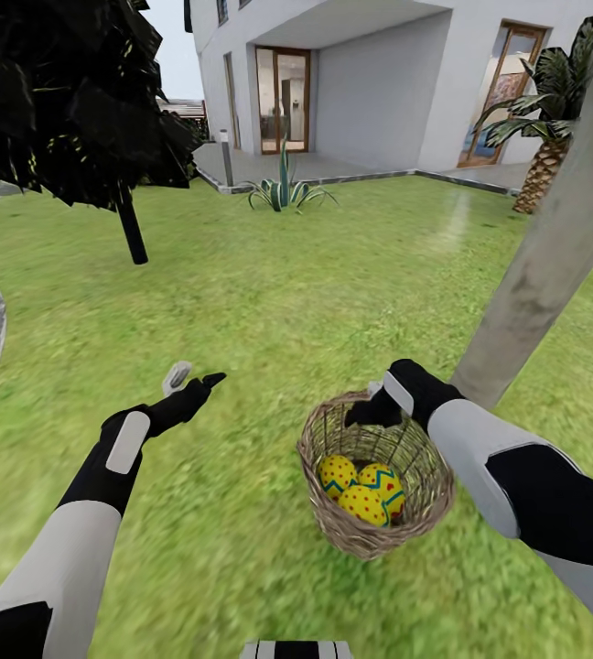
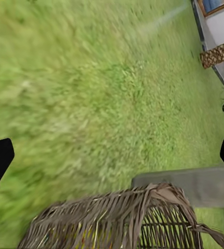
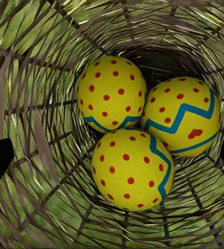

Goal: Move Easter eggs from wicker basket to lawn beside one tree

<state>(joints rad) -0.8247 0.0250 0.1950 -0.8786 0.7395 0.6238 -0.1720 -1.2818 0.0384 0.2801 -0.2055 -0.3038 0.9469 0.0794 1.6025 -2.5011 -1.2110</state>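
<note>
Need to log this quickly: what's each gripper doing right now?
Left gripper: open, holding nothing, above the lawn.
Right gripper: open, empty, at the wicker basket rim.

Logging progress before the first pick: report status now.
Left tool open, empty, over the lawn. Right tool open at the wicker basket rim. All three Easter eggs inside. Tree trunk beside basket; nothing blocking.

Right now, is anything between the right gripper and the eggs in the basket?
Nothing visible. The right gripper hangs over the basket rim, fingers spread, and its camera looks straight down at all three eggs uncovered at the bottom.
</note>
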